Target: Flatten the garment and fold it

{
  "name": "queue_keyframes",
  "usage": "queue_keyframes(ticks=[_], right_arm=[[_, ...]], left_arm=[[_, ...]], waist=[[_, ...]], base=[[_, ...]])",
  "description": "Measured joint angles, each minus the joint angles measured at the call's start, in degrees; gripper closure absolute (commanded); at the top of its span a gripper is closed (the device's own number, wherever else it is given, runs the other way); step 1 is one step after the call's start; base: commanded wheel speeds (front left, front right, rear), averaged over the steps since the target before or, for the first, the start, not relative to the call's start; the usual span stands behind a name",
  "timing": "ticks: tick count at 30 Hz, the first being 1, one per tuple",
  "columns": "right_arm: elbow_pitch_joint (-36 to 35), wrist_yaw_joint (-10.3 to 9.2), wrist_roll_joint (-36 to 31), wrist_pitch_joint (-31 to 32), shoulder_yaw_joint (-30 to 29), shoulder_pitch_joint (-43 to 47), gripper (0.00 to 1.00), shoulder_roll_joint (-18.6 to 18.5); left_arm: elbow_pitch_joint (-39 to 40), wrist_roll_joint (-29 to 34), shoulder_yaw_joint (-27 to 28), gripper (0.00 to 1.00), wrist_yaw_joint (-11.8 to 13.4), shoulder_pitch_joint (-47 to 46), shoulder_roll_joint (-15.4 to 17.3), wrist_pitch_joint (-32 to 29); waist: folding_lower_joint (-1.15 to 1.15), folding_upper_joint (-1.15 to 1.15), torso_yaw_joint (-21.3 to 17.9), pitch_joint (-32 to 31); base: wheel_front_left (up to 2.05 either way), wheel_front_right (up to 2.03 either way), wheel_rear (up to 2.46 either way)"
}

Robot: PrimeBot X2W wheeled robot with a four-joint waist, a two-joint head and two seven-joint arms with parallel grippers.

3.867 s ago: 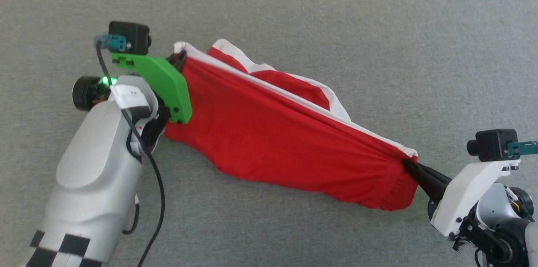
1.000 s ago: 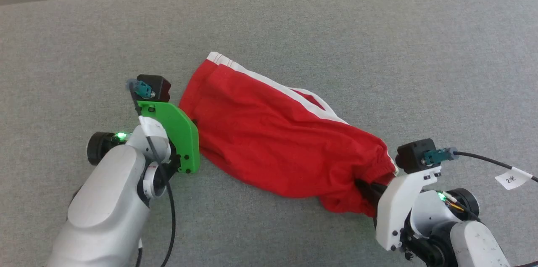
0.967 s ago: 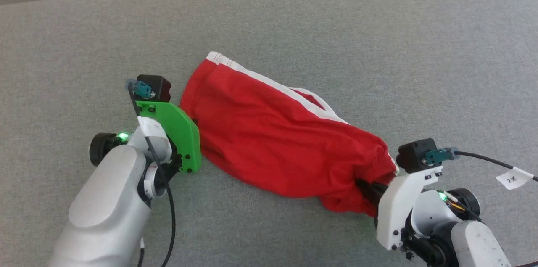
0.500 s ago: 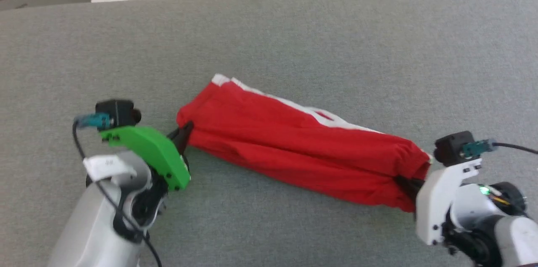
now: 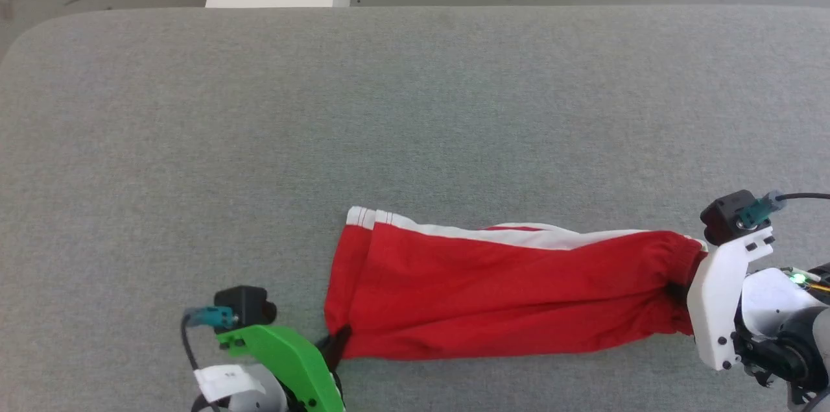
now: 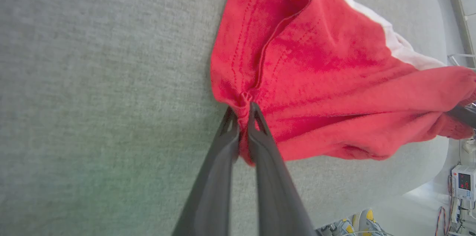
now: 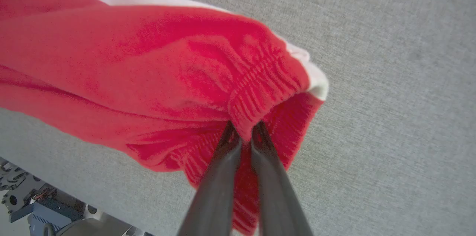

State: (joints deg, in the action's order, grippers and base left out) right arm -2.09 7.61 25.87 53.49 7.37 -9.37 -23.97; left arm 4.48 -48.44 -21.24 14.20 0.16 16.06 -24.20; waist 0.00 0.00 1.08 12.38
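Red shorts (image 5: 506,295) lie stretched on the grey desk (image 5: 389,107) toward five o'clock, the left pincer (image 6: 241,111) nipped shut on a leg hem (image 6: 238,61) at seven o'clock, the right pincer (image 7: 243,132) shut on the waistband (image 7: 260,87) at four o'clock, seemingly pulling the cloth taut for flattening.
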Motion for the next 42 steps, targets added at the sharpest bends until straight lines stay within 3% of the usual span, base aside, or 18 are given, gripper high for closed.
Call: queue_keyframes(ticks=[1,2,3,7,12,17,20,26,32,40,41,42], right_arm=[[0.9,0.0,0.0,-0.2,0.2,-0.2,0.84,0.0],[1.7,0.0,0.1,-0.6,0.5,-0.3,0.5,0.0],[2.3,0.0,0.3,-0.9,0.5,-0.4,0.0,0.0],[3.0,-0.01,0.6,-3.5,-1.6,0.0,0.0,0.5],[-2.4,-0.03,0.8,-7.7,-8.2,4.4,0.0,6.4],[-7.9,-0.03,-2.3,-10.0,-14.5,9.9,0.0,14.0],[-8.6,-0.04,-5.3,-10.7,-17.2,10.6,0.0,17.8],[-5.0,-0.03,-10.5,-8.9,-17.0,8.3,0.0,19.6],[0.4,-0.03,-15.2,-4.5,-17.2,4.3,0.0,19.7],[5.7,-0.04,-15.1,-3.0,-14.1,2.3,0.0,18.9],[6.0,-0.05,-14.6,-2.8,-14.0,2.0,0.56,18.6],[6.1,-0.05,-14.2,-2.8,-13.5,1.8,0.85,18.2]], left_arm=[[-0.7,0.0,-0.5,1.0,0.0,0.1,-0.2,-0.3],[-1.3,0.0,-0.9,0.63,0.0,0.1,-0.3,-0.6],[-1.6,0.0,-1.0,0.0,0.0,0.0,-0.4,-0.7],[-2.1,0.0,-0.4,0.0,-0.1,-0.5,-0.5,-0.4],[-0.2,0.7,3.2,0.0,0.0,-2.7,0.5,3.3],[1.0,6.1,6.9,0.0,-0.1,-5.7,2.7,13.1],[1.5,11.3,7.4,0.0,-1.8,-6.6,4.5,20.9],[-1.7,19.4,7.9,0.0,-2.9,-7.5,5.4,35.9],[-3.1,22.5,8.2,0.0,-2.8,-7.6,3.6,38.5],[-4.3,23.0,9.1,0.0,-3.4,-7.6,1.3,38.7],[-4.4,23.2,9.2,0.0,-3.6,-7.6,1.1,38.7],[-4.6,23.2,9.3,0.0,-3.8,-7.6,0.8,38.7]], waist=[[0.0,0.0,0.3,-0.1],[0.0,0.0,0.5,-0.2],[0.0,0.0,0.7,-0.3],[0.0,0.0,1.5,-1.1],[0.0,0.0,1.6,-2.3],[0.0,0.0,0.6,-3.2],[0.0,0.0,-0.3,-3.3],[0.0,0.0,-0.8,-2.1],[0.0,0.0,0.4,-0.6],[0.0,0.0,2.3,1.2],[0.0,0.0,2.5,1.4],[0.0,0.0,2.7,1.6]], base=[[0.0,0.0,0.0],[0.0,0.0,0.0],[0.0,0.0,0.0],[0.0,0.0,0.0],[0.0,0.0,0.0],[0.0,0.0,0.0],[0.0,0.0,0.0],[0.0,0.0,0.0],[0.0,0.0,0.0],[0.0,0.0,0.0],[0.0,0.0,0.0],[0.0,0.0,0.0]])
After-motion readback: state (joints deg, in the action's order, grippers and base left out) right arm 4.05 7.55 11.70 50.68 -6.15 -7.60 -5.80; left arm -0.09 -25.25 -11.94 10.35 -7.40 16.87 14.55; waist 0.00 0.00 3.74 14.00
